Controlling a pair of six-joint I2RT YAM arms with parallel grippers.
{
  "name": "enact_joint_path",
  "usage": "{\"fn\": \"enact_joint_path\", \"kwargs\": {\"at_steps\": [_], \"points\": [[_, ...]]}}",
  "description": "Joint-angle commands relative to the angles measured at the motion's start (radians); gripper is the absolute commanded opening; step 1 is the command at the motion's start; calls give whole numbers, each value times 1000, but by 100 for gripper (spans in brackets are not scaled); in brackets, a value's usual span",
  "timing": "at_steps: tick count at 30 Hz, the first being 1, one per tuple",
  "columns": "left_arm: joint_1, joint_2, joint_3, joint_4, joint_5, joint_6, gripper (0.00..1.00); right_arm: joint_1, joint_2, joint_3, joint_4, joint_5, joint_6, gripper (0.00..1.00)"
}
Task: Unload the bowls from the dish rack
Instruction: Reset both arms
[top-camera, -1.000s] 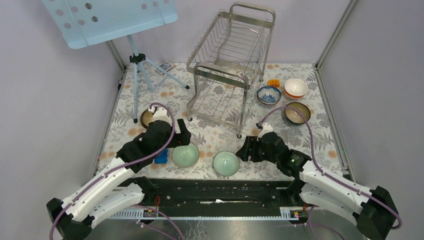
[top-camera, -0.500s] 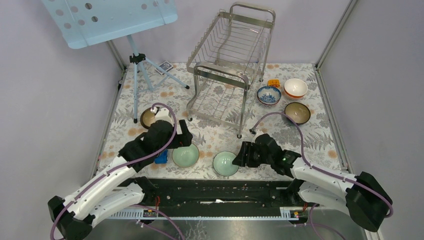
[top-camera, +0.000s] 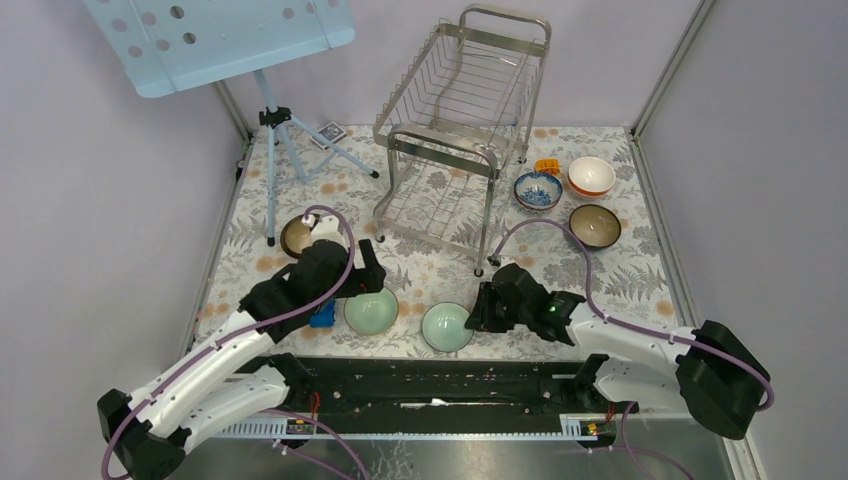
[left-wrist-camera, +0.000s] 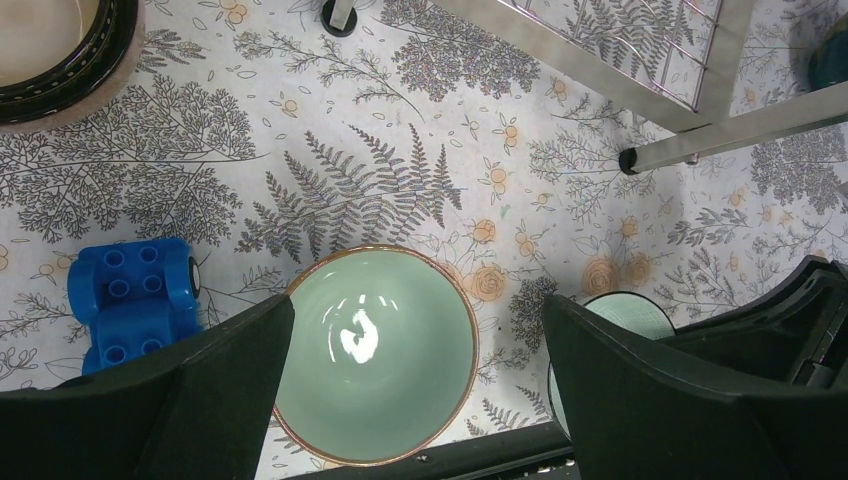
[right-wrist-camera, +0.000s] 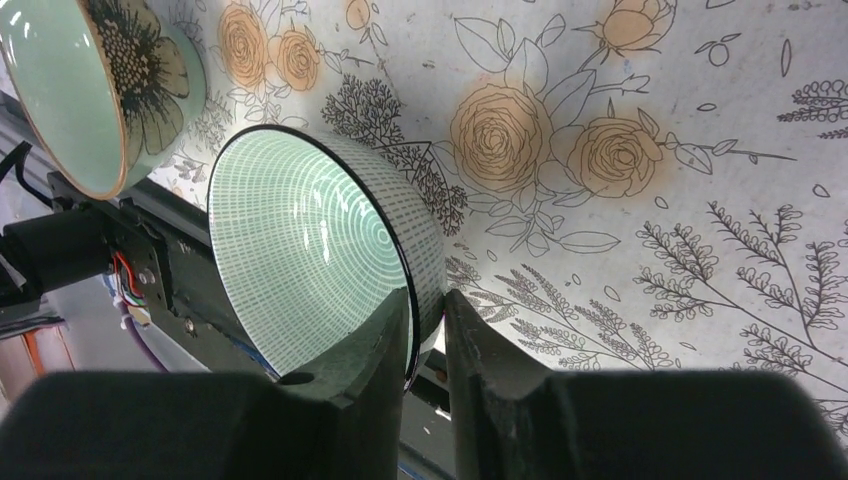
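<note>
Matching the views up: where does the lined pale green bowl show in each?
Top external: the lined green bowl sits bottom centre.
Left wrist: its rim peeks out lower right.
Right wrist: the bowl fills centre-left, pinched by the right gripper.
Shared landmark: the plain green bowl beside it.

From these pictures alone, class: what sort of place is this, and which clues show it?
Likely a robot test booth, not a kitchen: two robot arms bolted at a table's edge, plain walls close around, a dish rack and bowls set out.
</note>
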Motion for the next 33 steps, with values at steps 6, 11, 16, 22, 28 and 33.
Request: {"fn": "enact_joint_path", "kwargs": {"at_steps": [6,11,16,22,28,33], "points": [[-2,-22,-1,10,-17,-17,99,27,52,104,10,101,55,20],[-2,-21,-3,10,-22,-17,99,28,107,131,38,105,57,19],[-2,-17,-1,4,-21,-16,99,43,171,165,65,93,59,19],[-2,-20,-1,5,-23,-19,99,56,195,197,60,109,54,24],[-3,-17,-2,5,-24,-17,99,57,148,179,32,147,51,59],[-1,-12,11,-4,-24,-9,99,58,9,178,-56,181,-10,80]]}}
